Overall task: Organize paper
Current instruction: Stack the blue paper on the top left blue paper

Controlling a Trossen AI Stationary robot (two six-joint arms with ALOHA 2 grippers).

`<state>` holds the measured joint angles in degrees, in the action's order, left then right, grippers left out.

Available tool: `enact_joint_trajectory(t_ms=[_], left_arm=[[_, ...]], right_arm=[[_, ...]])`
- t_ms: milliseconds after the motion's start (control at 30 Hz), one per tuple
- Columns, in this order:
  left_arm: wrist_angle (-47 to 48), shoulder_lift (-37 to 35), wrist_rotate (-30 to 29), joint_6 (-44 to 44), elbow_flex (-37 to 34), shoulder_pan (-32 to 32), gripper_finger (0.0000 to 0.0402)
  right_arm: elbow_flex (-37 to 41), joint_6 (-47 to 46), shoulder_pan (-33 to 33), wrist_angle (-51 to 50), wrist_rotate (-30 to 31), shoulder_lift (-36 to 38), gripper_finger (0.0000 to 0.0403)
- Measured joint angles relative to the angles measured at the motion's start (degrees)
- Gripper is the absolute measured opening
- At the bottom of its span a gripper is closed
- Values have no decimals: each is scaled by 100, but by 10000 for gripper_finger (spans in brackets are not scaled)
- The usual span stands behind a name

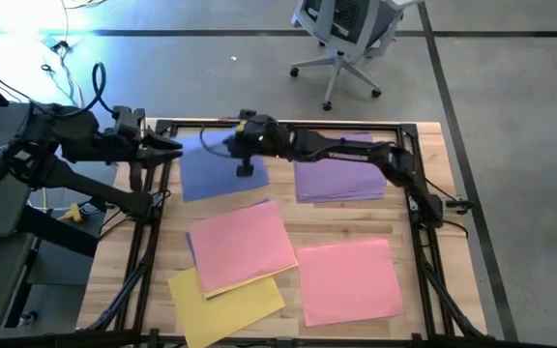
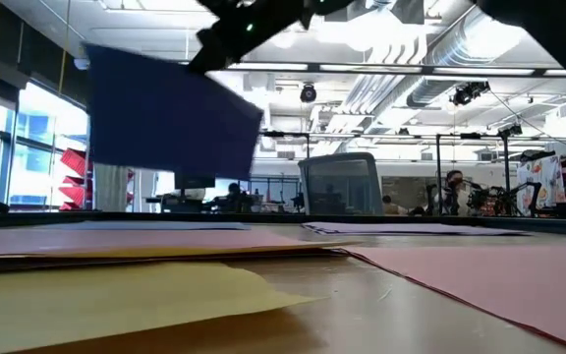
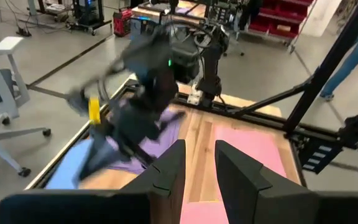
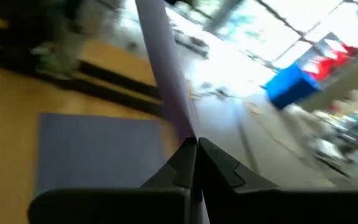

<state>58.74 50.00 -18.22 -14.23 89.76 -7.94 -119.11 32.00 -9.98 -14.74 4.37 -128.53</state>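
My right gripper (image 1: 224, 145) reaches across the table's far side and is shut on a periwinkle blue sheet of paper (image 2: 165, 113), which hangs in the air. Beneath it another blue sheet (image 1: 206, 179) lies flat at the far left. A purple stack (image 1: 341, 176) lies at the far right. Two pink sheets (image 1: 242, 244) (image 1: 351, 280) and a yellow sheet (image 1: 228, 302) lie nearer, and the left pink one overlaps the yellow. My left gripper (image 3: 199, 165) hovers open by the table's far left corner, with nothing between its fingers. My right gripper pinches the blue sheet's edge (image 4: 185, 127) between its two shut fingers; the wrist view shows the sheet edge-on, running away from the fingertips. In the low view the sheet hangs tilted below the gripper, its lower edge (image 2: 155, 169) clear of the table.
Black frame rails (image 1: 288, 126) run along the table's far edge and down both sides. Bare wood shows between the purple stack and the right pink sheet (image 1: 424, 232). An office chair (image 1: 346, 39) stands on the floor beyond the table.
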Motion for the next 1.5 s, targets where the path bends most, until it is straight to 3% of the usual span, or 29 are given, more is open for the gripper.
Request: enact_joint_trajectory(t_ms=[233,567,667,900,1100,1267,1500], left_arm=[[444,147,-104,-57,0,-1,64],[501,490,-660,-49,-2,0,64],[512,594,-793,-51,-2,0,64],[518,771,-835,-51,-2,7,64],[527,899,-938,-53,-2,7,64],[540,985,-935,-70,-2,7,64],[667,1027,-921,-220,-4,7,65]], right_arm=[[7,45,64,-43,-629,-823,0],[3,19,44,-382,-906,-1171,0],[-1,-35,44,-392,-783,-1162,0],[-336,-641,33,-361,129,-1055,0],[-372,-648,-51,-163,-101,-1104,0],[-361,-755,-65,-286,265,-1371,0],[-365,-745,-8,-195,198,-1517,0]])
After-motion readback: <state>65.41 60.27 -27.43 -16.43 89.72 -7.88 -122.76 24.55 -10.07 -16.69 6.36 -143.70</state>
